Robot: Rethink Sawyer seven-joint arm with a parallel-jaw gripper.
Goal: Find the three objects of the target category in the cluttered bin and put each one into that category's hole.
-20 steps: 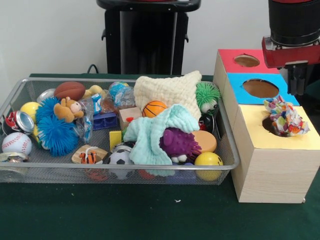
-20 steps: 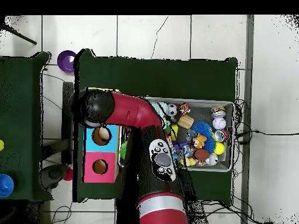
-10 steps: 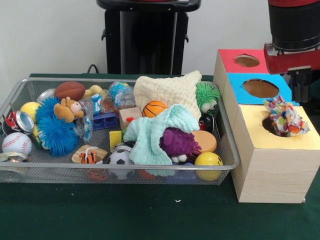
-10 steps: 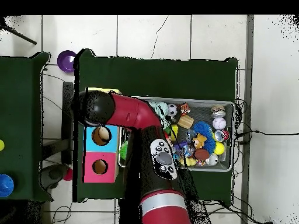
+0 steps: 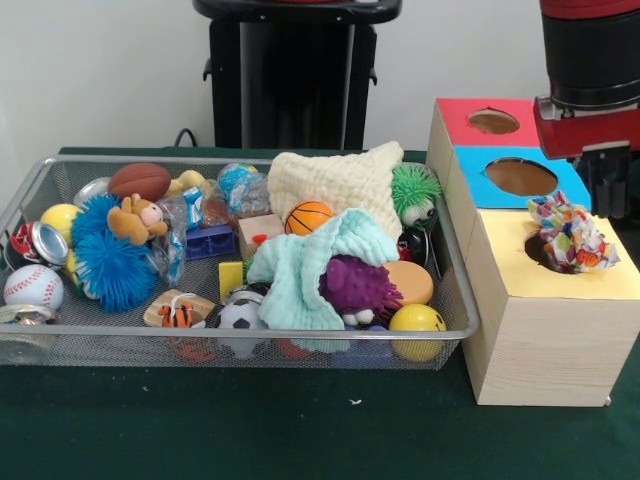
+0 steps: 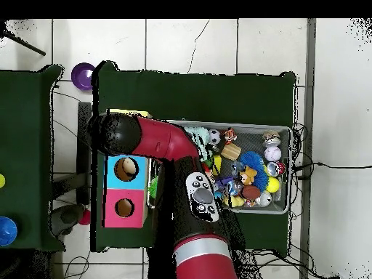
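One patterned cloth (image 5: pixel 572 237) sits bunched in the yellow hole (image 5: pixel 548 250) at right, just below-left of the gripper (image 5: pixel 608 185) (grip state unclear).

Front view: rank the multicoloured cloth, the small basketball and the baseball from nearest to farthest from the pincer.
1. Multicoloured cloth: in the yellow hole, just below the pincer at the right edge.
2. Small basketball: mid-bin, against the cream cloth.
3. Baseball: at the bin's far left end.
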